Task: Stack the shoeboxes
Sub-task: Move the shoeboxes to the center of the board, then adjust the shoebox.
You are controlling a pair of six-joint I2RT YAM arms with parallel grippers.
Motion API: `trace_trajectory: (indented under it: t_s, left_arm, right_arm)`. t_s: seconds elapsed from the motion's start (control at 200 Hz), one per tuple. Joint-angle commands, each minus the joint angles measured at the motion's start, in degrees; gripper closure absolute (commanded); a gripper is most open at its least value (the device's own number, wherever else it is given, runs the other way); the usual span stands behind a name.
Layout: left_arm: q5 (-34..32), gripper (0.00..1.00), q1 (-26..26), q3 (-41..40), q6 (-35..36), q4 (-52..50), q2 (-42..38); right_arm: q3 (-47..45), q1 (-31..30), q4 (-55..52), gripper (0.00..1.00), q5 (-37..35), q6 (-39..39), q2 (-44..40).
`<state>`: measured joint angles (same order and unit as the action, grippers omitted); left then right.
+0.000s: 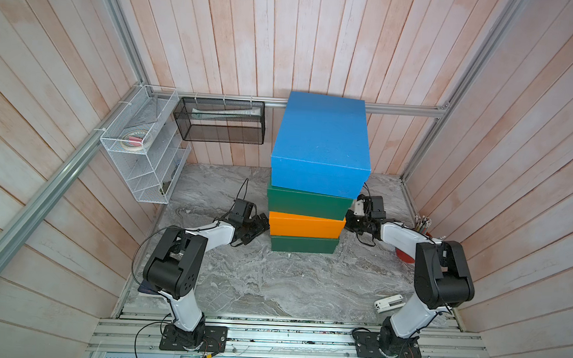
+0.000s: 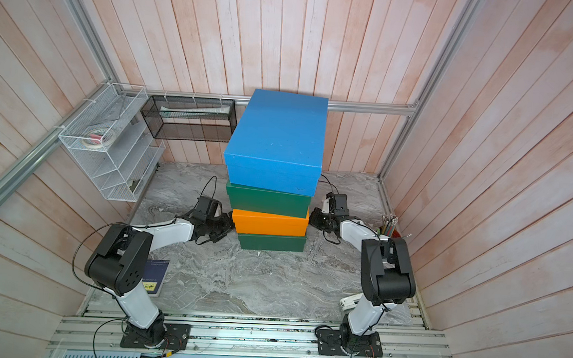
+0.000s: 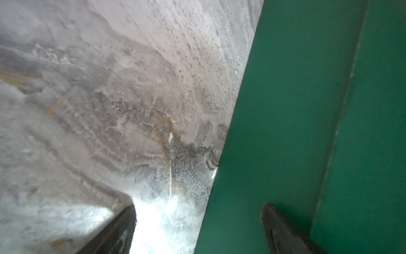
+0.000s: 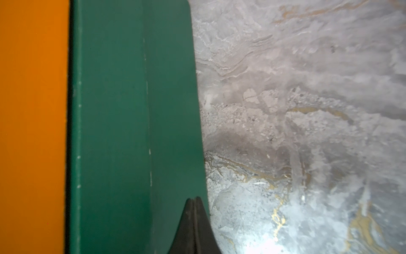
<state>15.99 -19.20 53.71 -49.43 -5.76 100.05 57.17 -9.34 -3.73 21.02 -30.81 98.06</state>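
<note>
At the middle of the table (image 1: 272, 281) four boxes stand stacked (slightly askew): bottom green shoebox (image 1: 303, 244), orange shoebox (image 1: 306, 224), upper green shoebox (image 1: 307, 203), blue shoebox (image 1: 321, 137) on top. Left pincer (image 1: 261, 224), jaws wide, sits low at the stack's left; right pincer (image 1: 348, 221), closed tight, at its right

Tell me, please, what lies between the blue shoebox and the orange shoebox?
A dark green shoebox lies between them, as both top views show.

Grey marbled tabletop (image 1: 238, 279). Directly on it: 1 dark green shoebox (image 1: 303, 245) mid-back, 1 white stapler-like item (image 1: 389, 302) front right, 1 dark blue booklet (image 2: 155, 277) front left, 1 red pencil holder (image 1: 404, 257) at right edge.
</note>
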Motion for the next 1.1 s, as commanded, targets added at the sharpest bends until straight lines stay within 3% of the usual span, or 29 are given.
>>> trace_trajectory:
  t_s: [0.0,0.265,0.49,0.705,1.095]
  left_arm:
    - [-1.39,0.07,1.60,1.60,2.77,-4.36,-0.60]
    - [-1.25,0.07,8.21,6.62,5.32,-8.64,-4.01]
    - [-2.32,0.07,8.56,13.92,5.54,-13.51,-13.56]
    - [-5.86,0.06,4.96,12.90,3.38,-14.31,-24.73]
    - [-7.11,0.06,-2.49,7.70,-1.46,-16.74,-30.88]
  right_arm:
    - [2.79,1.74,-2.63,0.94,-1.10,-0.77,1.23]
    - [6.84,3.99,-4.89,0.93,-3.35,-0.33,-0.80]
    - [10.01,4.60,-6.51,0.93,-6.35,0.31,-9.25]
    - [11.13,2.96,-9.45,0.90,-6.26,0.74,-16.11]
    - [11.64,-4.31,-13.18,0.90,-7.79,1.01,-21.09]
